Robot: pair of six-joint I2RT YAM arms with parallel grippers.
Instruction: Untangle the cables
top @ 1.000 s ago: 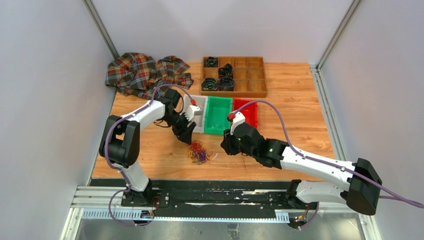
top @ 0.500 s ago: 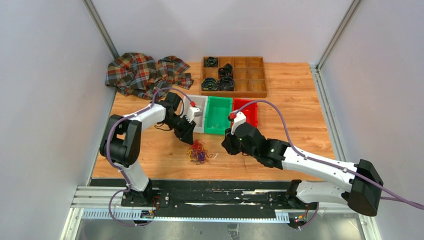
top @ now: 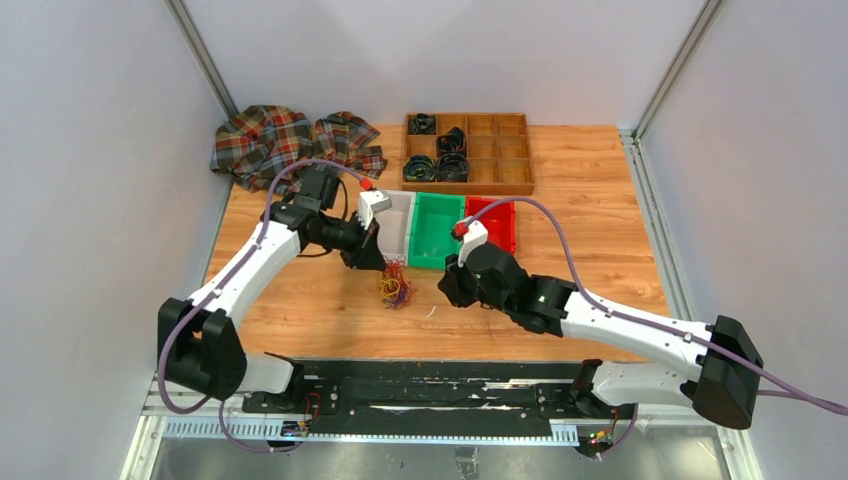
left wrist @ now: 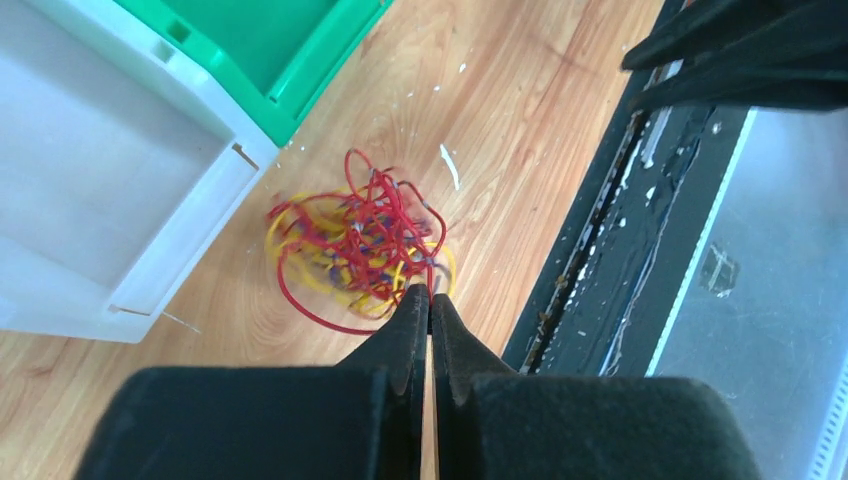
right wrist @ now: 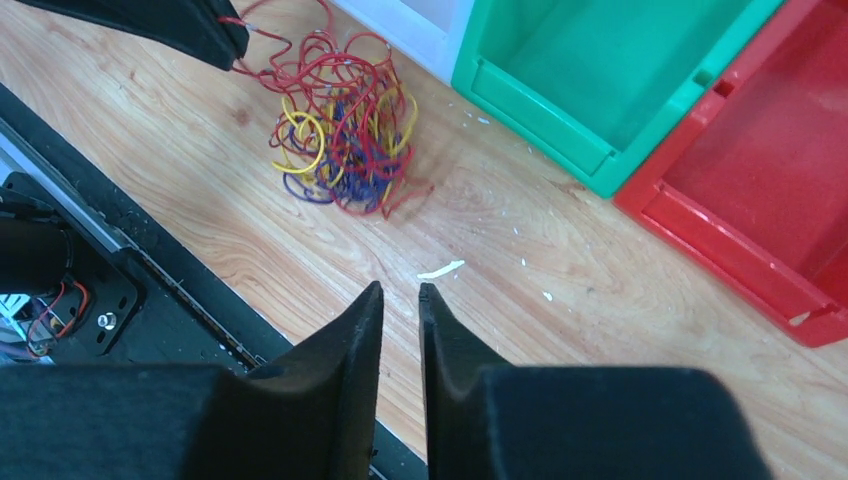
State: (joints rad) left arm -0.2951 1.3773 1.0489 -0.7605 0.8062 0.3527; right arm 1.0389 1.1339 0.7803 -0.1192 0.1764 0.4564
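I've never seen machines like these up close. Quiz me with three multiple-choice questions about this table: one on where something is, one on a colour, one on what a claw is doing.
1. Where is the tangle of thin flexible cables?
A. inside a bin
B. above the wooden tabletop, beside the white plastic bin
C. draped over an arm

2. Which colour is missing from the cables?
A. red
B. green
C. yellow

3. What is the left claw doing?
A. gaping wide
B. gripping a bin's rim
C. shut on strands of the cables

Answers:
1 B: the bundle hangs over bare wood at the bin's corner.
2 B: the strands are only red, yellow and purple-blue.
3 C: its fingers meet at the bundle's edge, and the right wrist view shows red strands running into it.
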